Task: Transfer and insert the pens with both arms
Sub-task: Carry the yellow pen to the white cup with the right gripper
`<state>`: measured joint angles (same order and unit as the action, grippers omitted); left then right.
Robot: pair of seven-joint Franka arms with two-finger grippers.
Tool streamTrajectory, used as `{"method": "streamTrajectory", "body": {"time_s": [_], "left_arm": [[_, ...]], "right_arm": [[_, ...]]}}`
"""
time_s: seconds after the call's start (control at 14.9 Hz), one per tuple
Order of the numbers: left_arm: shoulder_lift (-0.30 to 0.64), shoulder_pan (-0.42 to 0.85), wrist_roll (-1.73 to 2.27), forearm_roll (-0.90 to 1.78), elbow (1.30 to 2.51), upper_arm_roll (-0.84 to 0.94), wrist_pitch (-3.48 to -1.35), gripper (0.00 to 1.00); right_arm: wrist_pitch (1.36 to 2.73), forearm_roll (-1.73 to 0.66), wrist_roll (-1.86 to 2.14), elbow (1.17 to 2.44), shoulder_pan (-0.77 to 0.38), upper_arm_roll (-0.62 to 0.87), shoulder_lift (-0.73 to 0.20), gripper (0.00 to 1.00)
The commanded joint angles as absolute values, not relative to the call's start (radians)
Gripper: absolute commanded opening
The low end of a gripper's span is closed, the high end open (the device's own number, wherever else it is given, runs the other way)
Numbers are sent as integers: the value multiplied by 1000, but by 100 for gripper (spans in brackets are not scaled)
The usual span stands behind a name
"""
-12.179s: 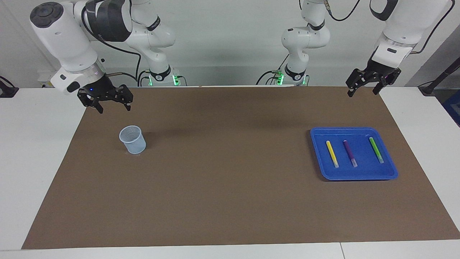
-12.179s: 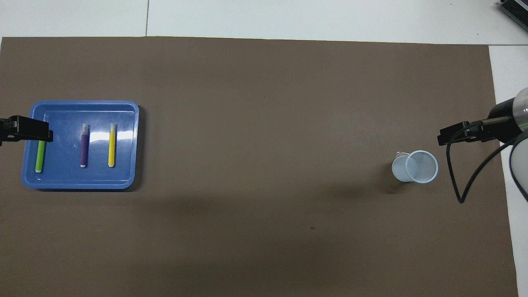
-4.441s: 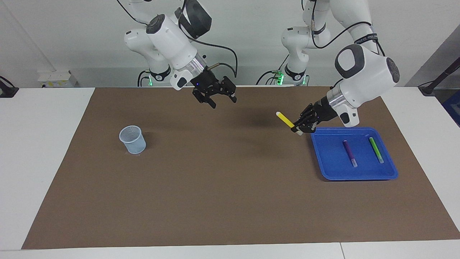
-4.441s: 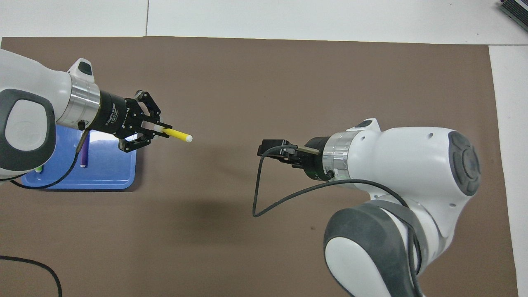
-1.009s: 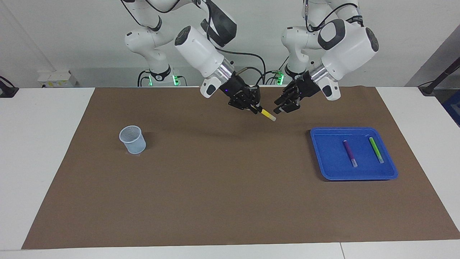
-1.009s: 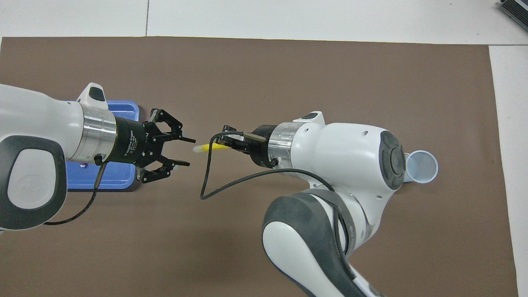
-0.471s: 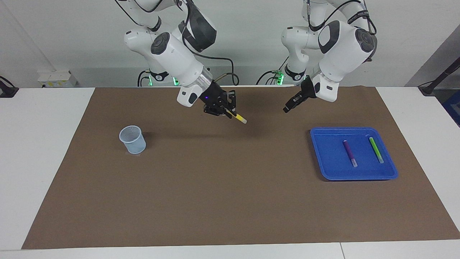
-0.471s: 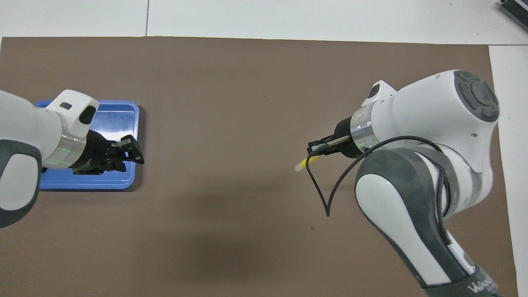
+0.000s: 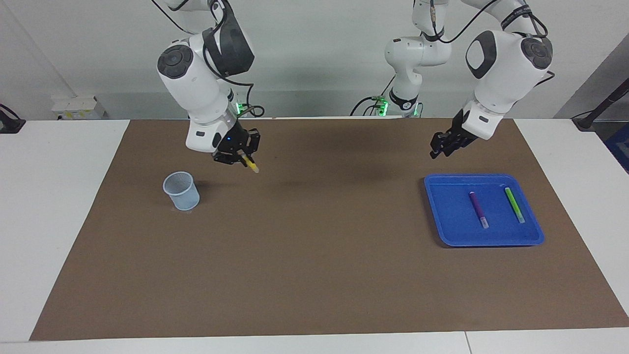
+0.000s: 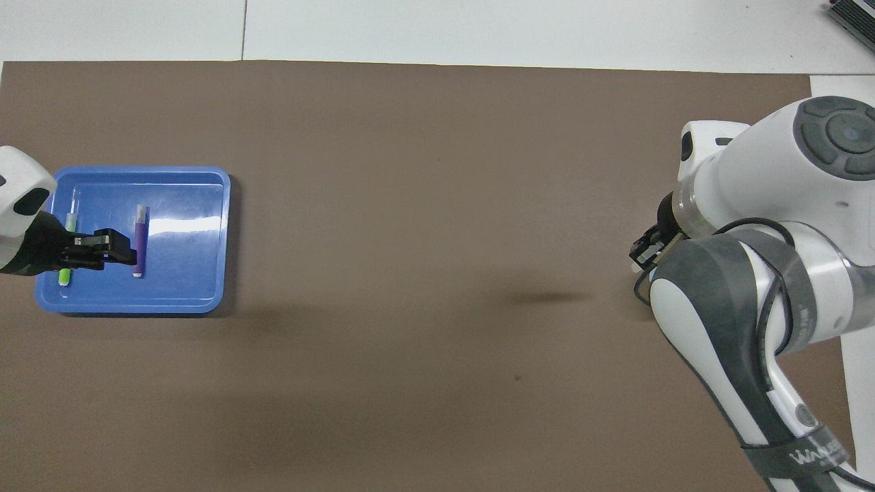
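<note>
1. Right gripper (image 9: 244, 162), upper left of centre in the facing view, hangs over the brown mat (image 9: 314, 265) beside the cup (image 9: 181, 191), not above it. Its fingers are closed on the yellow pen (image 9: 252, 167), which slants down with its whitish end lowest.
2. The cup stands upright on the mat at left of that frame; in the overhead view the right arm covers it.
3. Left gripper (image 9: 440, 146), upper right of the facing frame, hangs above the tray. Its fingers stand half open; nothing seen in them.
4. Purple pen (image 9: 478, 209) and green pen (image 9: 514, 205) lie apart in the blue tray on the surface, right of frame.
</note>
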<state>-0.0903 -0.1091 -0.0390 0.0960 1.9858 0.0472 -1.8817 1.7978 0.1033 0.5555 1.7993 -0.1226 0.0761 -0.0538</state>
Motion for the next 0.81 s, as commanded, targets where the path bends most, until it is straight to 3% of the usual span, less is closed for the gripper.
{"method": "streamTrajectory", "body": {"time_s": [0.0, 0.2, 0.74], "left_arm": [[-101, -149, -115, 52, 2078, 57, -2012, 47], [-66, -176, -164, 51, 2115, 55, -2121, 47], [89, -213, -209, 8, 2115, 57, -2342, 48]], "right_arm": [[1842, 172, 701, 1815, -54, 87, -41, 0], [1919, 164, 796, 1890, 32, 89, -32, 0], [1878, 101, 683, 1969, 61, 89, 11, 0]]}}
